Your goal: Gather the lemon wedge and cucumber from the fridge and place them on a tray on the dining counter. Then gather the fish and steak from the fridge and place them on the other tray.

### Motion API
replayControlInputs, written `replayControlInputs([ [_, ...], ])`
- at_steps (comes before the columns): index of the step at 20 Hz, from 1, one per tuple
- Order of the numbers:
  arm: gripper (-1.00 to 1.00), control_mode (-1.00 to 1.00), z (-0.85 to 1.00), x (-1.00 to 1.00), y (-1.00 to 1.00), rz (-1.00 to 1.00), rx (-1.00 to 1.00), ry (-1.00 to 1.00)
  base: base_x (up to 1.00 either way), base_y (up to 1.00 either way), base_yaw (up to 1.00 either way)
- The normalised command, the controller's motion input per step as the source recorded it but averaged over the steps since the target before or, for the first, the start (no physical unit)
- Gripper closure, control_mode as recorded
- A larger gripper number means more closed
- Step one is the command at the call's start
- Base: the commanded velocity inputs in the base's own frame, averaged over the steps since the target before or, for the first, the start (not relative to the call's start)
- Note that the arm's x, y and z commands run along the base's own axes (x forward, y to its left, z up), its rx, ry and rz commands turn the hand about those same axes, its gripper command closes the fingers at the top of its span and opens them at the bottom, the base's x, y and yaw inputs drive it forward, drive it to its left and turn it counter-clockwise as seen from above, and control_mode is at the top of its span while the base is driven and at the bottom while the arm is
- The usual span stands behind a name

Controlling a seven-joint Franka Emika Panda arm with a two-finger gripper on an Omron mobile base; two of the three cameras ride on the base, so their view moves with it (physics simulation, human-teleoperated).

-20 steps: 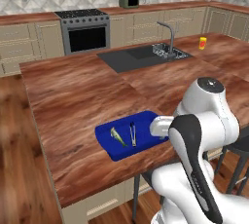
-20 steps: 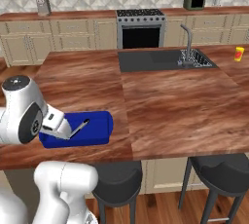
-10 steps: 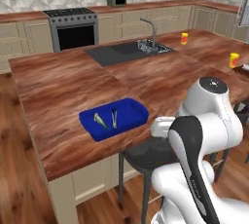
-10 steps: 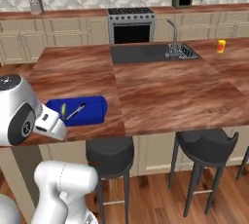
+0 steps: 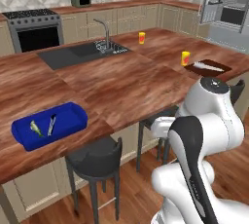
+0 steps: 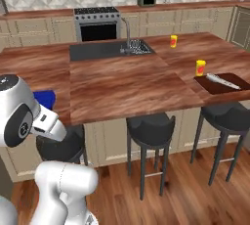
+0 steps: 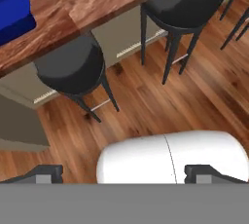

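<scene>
Both base cameras sit behind the arm, looking forward and down across the tabletop (image 5: pixel 121 79); they share the sink (image 6: pixel 105 50). Hand camera faces down at stools (image 7: pixel 73 67), close.

The wide middle of the dining counter (image 5: pixel 121 82) lies bare between the blue tray (image 5: pixel 48 125) near its left end and the brown tray (image 5: pixel 209 67) near its right end. On the far side of that stretch a sink (image 5: pixel 78 55) with an upright faucet (image 5: pixel 104 33) stands in the way. One small yellow cup rises beside the brown tray, another farther back, nearer the sink. Below the counter's near edge, dark stools (image 6: pixel 149 128) crowd the floor, with narrow gaps between them.
</scene>
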Motion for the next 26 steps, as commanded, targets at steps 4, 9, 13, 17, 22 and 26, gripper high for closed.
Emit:
replayControlInputs([
  [4, -1.0, 1.0, 0.0, 0.0, 0.0, 0.0, 0.0, 0.0, 0.11, -1.0, -0.18],
  [9, -1.0, 1.0, 0.0, 0.0, 0.0, 0.0, 0.0, 0.0, 0.19, -1.0, -0.09],
  [13, -1.0, 1.0, 0.0, 0.0, 0.0, 0.0, 0.0, 0.0, 0.25, -1.0, -0.07],
  [17, -1.0, 1.0, 0.0, 0.0, 0.0, 0.0, 0.0, 0.0, 0.27, -1.0, -0.06],
  [22, -1.0, 1.0, 0.0, 0.0, 0.0, 0.0, 0.0, 0.0, 0.27, -1.0, -0.05],
  [26, -1.0, 1.0, 0.0, 0.0, 0.0, 0.0, 0.0, 0.0, 0.27, -1.0, -0.04],
])
